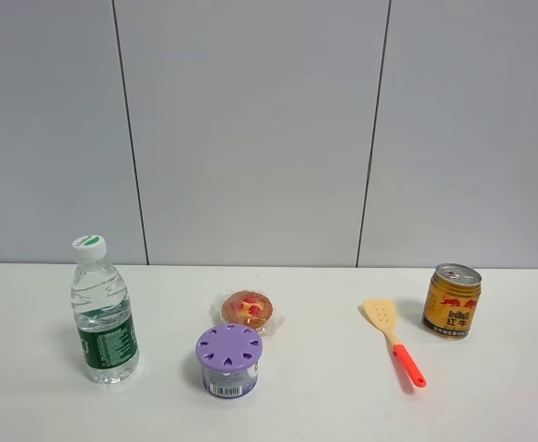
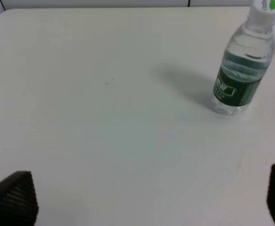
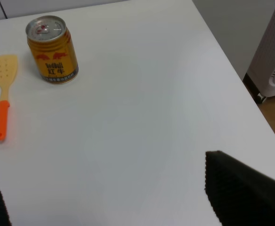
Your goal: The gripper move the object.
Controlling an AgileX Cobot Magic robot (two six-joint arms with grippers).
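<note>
The clear water bottle (image 1: 104, 313) with a white cap and dark green label stands upright at the left of the white table (image 1: 324, 405). It also shows in the left wrist view (image 2: 241, 66), well apart from my left gripper (image 2: 147, 200). The left gripper's black fingers (image 2: 15, 197) stand wide apart, open and empty above bare table. My right gripper (image 3: 114, 205) is open and empty too, with one finger (image 3: 241, 188) large in view, apart from the can. Neither gripper shows in the exterior high view.
A purple-lidded jar (image 1: 228, 359) and a wrapped pastry (image 1: 248, 310) sit at mid-table. A yellow spatula with an orange handle (image 1: 394, 343) (image 3: 2, 89) and a gold drink can (image 1: 451, 301) (image 3: 51, 49) are at the right. The table's right edge (image 3: 231, 70) is near the can.
</note>
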